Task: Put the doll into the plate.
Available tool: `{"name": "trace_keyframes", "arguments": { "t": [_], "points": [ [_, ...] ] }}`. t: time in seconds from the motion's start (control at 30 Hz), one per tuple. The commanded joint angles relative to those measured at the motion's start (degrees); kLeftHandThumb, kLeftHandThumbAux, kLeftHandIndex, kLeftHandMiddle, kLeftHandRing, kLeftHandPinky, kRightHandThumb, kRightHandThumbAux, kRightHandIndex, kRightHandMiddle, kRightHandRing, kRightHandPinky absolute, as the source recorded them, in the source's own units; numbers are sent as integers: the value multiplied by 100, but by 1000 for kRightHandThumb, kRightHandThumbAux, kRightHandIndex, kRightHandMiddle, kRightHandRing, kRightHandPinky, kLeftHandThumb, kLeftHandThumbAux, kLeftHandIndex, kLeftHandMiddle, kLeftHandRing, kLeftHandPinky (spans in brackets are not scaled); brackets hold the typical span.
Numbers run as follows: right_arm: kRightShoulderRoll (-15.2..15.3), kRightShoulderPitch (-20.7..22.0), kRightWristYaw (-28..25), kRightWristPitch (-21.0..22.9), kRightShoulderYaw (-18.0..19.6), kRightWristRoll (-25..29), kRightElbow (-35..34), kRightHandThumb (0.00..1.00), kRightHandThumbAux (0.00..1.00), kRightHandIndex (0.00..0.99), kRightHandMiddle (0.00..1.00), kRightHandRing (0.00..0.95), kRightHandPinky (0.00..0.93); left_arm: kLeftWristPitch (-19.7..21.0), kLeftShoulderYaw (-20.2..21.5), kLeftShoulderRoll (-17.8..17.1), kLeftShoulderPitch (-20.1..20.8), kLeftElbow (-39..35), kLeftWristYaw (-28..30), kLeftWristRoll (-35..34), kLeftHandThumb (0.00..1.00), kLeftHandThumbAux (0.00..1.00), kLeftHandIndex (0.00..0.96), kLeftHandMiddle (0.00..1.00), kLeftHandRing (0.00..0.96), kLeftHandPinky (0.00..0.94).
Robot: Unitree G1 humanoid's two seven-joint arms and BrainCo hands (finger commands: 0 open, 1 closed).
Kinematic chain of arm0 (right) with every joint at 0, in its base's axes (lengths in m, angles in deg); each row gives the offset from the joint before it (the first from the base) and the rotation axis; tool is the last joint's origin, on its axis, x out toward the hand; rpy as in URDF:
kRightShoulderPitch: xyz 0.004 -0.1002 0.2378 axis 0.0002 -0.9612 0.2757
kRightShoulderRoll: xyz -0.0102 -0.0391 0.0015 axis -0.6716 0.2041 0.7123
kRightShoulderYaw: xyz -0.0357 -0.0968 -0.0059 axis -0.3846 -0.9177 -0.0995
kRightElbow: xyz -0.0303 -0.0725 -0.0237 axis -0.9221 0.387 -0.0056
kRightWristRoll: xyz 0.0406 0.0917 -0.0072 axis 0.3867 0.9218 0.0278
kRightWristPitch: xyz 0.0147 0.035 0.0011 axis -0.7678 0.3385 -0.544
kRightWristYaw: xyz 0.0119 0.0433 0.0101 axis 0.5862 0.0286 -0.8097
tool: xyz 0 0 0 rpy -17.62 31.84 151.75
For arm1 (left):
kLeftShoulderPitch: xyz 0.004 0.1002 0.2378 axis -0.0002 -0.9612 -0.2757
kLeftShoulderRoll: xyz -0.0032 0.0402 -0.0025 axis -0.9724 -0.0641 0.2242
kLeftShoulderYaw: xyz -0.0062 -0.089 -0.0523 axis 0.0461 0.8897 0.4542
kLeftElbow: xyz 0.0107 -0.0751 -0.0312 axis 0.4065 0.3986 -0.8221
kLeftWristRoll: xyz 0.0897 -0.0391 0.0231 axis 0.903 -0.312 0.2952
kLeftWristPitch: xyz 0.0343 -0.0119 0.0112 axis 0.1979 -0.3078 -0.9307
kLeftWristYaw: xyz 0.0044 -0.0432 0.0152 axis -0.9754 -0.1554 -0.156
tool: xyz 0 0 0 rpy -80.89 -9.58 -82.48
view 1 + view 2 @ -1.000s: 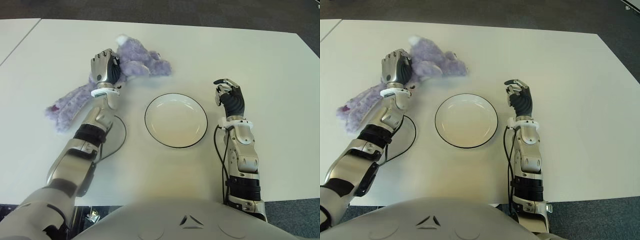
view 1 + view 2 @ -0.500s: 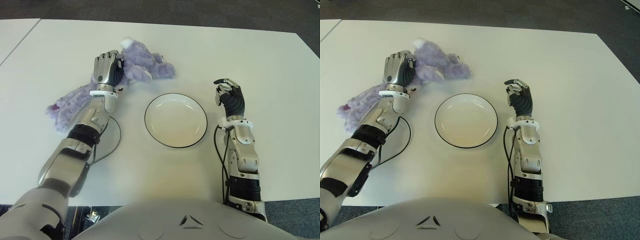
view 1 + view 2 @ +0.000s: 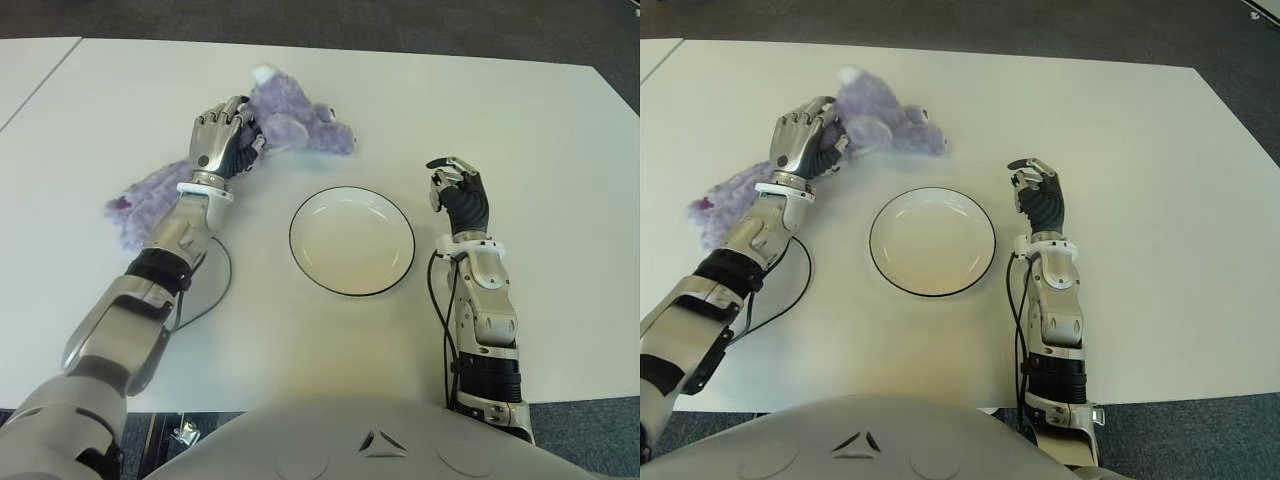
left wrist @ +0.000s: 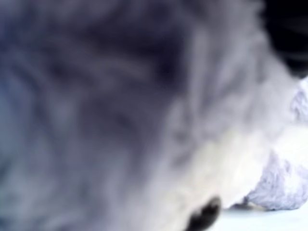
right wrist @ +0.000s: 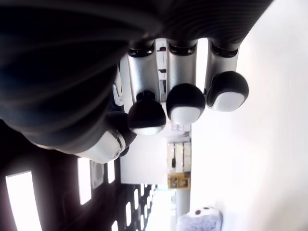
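Note:
A purple plush doll (image 3: 300,122) lies on the white table (image 3: 480,110), at the far left of it. My left hand (image 3: 222,140) is opening on the doll's middle, and its long limbs (image 3: 150,190) trail behind toward the left. Purple fur (image 4: 120,96) fills the left wrist view. A white plate with a dark rim (image 3: 352,240) sits in the middle of the table, to the right of and nearer than the doll, with nothing in it. My right hand (image 3: 455,190) shows just right of the plate, its fingers (image 5: 183,103) loosely curled around nothing.
A black cable (image 3: 215,290) loops on the table beside my left forearm. A second white table (image 3: 25,65) adjoins at the far left. Dark floor lies beyond the table's far edge.
My left hand has dragged the doll rightward and slightly farther, toward the plate; the trailing limbs followed. The right hand has not moved.

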Motion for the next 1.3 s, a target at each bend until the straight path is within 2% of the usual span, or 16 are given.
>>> {"name": "trace_keyframes", "arguments": {
  "t": [0.03, 0.4, 0.6, 0.87, 1.1, 1.3],
  "points": [
    [4, -69, 27, 160, -6, -26, -7, 720, 713, 441, 889, 885, 895, 356, -23, -42, -368, -412, 497, 52, 426, 158, 2, 1, 1, 1],
    [-10, -55, 58, 358, -23, -15, -115, 720, 713, 442, 882, 882, 892, 858, 362, -40, -799, -1510, 1298, -219, 398, 110, 0, 0, 0, 0],
    [-11, -32, 99, 451, -50, -50, -143, 721, 712, 442, 881, 881, 891, 1196, 562, 27, -993, -2093, 1682, -315, 425, 114, 0, 0, 0, 0],
    [-10, -7, 124, 491, -67, -66, -141, 721, 712, 442, 881, 881, 892, 1496, 731, 158, -1098, -2478, 2049, -469, 472, 136, 0, 0, 0, 0],
    [-14, 17, 137, 464, -87, -114, -107, 721, 712, 441, 887, 883, 894, 1695, 788, 216, -1116, -2617, 2124, -458, 479, 140, 0, 0, 0, 0],
    [-40, 33, 171, 504, -95, -143, -115, 721, 712, 441, 885, 882, 891, 1899, 852, 377, -1067, -2518, 1914, -411, 472, 138, 0, 0, 0, 0]
  ]
}}
